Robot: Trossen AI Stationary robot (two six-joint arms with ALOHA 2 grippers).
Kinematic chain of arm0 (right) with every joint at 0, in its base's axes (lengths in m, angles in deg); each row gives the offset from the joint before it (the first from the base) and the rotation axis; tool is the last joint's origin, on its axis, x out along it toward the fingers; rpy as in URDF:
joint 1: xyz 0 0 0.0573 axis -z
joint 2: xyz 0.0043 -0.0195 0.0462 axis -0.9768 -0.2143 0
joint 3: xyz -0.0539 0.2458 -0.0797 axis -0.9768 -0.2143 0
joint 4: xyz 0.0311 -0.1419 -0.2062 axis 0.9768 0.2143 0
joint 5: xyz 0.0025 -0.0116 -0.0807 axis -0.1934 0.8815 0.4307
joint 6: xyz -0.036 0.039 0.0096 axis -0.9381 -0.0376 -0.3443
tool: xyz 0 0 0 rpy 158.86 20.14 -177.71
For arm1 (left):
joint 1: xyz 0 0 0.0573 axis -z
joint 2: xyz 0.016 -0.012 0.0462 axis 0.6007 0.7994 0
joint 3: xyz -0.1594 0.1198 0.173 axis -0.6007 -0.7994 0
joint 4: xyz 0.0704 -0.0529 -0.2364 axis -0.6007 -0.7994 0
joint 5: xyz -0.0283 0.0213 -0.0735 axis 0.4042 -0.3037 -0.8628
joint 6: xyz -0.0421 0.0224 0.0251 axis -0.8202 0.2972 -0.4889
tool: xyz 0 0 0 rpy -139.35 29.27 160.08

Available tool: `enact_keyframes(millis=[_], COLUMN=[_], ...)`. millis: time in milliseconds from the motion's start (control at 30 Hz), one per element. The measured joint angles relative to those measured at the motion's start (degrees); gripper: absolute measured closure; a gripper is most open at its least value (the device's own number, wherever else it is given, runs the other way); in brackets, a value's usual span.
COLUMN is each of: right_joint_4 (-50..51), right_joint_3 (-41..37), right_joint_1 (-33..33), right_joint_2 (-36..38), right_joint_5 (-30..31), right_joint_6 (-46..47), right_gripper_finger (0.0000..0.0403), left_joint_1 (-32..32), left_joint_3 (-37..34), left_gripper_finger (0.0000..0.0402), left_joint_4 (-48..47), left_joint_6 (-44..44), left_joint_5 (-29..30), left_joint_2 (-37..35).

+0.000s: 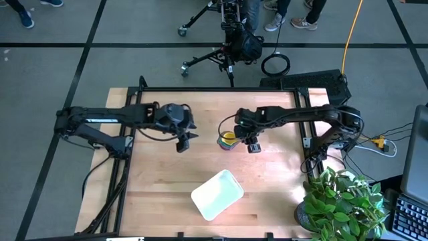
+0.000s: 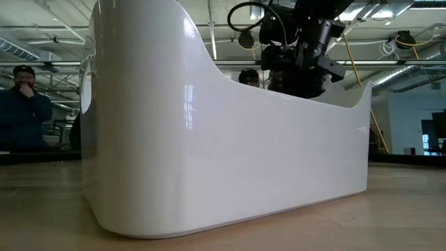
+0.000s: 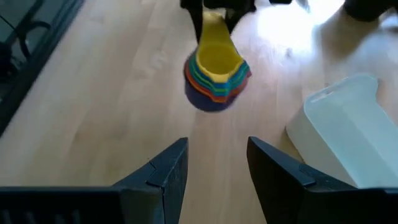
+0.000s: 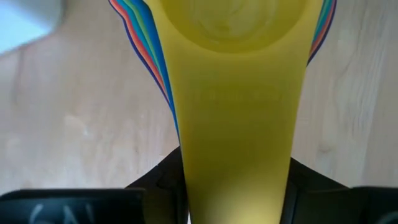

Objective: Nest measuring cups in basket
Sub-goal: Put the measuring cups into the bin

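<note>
The measuring cups (image 3: 216,68) are nested in one stack, yellow on top and a dark blue rim at the bottom, at mid-table (image 1: 229,141). My right gripper (image 4: 236,180) is shut on the yellow cup's handle; it shows above the stack in the high view (image 1: 234,134). My left gripper (image 3: 217,168) is open and hovers to the stack's left (image 1: 187,139), touching nothing. The white basket (image 1: 217,194) rests on its base near the table's near edge and fills the low view (image 2: 209,139). My right gripper holds the yellow cup's flat handle (image 4: 236,124), pinched between the two fingers (image 4: 158,180) at its long edges. The fingers lie along the handle, slanting down from the table's right. The yellow bowl (image 3: 217,59) sits in the coloured stack; whether the stack is lifted I cannot tell.
Bare wood lies between the stack and the basket (image 3: 348,130). A potted plant (image 1: 341,201) stands at the table's near right corner. People (image 2: 24,104) stand beyond the far edge.
</note>
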Motion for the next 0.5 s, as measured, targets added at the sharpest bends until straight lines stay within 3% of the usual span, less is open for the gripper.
enact_keyframes(millis=[133, 500], right_joint_4=[0.03, 1.63], right_joint_3=[0.0, 7.22], right_joint_1=[-1.9, -11.43], right_joint_2=[2.53, 4.08], right_joint_5=[-0.03, -0.05], right_joint_6=[0.54, 4.9], right_gripper_finger=[0.0278, 0.0278], left_joint_1=[-0.38, -4.5], left_joint_3=[-3.38, -24.27], left_gripper_finger=[0.0234, 0.0234], left_joint_4=[2.28, 17.45], left_joint_6=[0.21, -8.19], left_joint_5=[0.95, 0.53], left_joint_2=[-5.77, -19.77])
